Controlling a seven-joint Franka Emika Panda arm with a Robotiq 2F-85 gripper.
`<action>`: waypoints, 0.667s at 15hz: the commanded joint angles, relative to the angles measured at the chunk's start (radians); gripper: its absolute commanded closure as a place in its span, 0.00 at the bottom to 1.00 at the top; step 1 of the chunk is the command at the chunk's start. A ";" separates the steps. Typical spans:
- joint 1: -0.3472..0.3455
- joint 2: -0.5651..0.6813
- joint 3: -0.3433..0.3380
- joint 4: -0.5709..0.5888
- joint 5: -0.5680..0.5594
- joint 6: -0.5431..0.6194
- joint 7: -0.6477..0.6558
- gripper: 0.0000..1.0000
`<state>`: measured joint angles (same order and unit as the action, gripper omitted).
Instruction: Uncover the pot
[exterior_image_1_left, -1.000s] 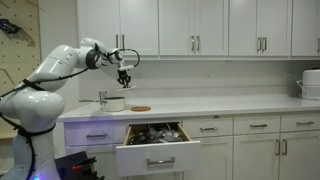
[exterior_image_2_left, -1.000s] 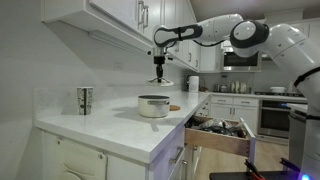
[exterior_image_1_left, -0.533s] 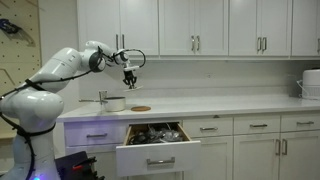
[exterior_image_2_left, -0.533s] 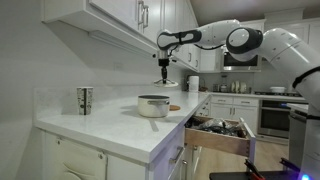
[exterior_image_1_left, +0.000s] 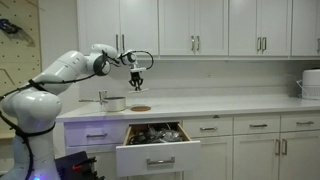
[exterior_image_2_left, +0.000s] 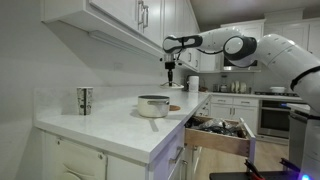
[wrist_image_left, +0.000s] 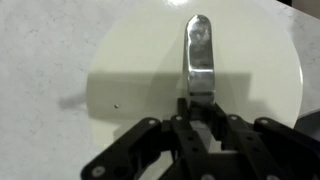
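Note:
The pot (exterior_image_1_left: 115, 102) is small, squat and silvery-white and stands open on the white counter; it also shows in an exterior view (exterior_image_2_left: 153, 105). My gripper (exterior_image_1_left: 137, 78) hangs in the air beside and above the pot, also in an exterior view (exterior_image_2_left: 170, 70). In the wrist view the gripper (wrist_image_left: 200, 118) is shut on the metal handle (wrist_image_left: 198, 55) of a pale round lid (wrist_image_left: 120, 90), held flat under the fingers. A flat brown disc (exterior_image_1_left: 141, 107) lies on the counter below the gripper.
A drawer (exterior_image_1_left: 155, 135) full of utensils stands open under the counter, also in an exterior view (exterior_image_2_left: 215, 130). A patterned cup (exterior_image_2_left: 85, 100) stands near the counter corner. Upper cabinets (exterior_image_1_left: 190, 25) hang close above the arm. A white appliance (exterior_image_1_left: 310, 85) sits far along the counter.
The gripper has carried the lid sideways away from the pot, to above the brown disc, at about the same height.

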<state>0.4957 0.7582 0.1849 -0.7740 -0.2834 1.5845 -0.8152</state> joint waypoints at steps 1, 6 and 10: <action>0.004 0.062 -0.002 0.111 0.023 -0.055 0.000 0.94; 0.017 0.140 -0.007 0.164 0.036 -0.076 -0.004 0.94; 0.016 0.196 -0.009 0.208 0.052 -0.083 -0.013 0.94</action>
<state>0.5028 0.9095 0.1852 -0.6661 -0.2518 1.5488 -0.8164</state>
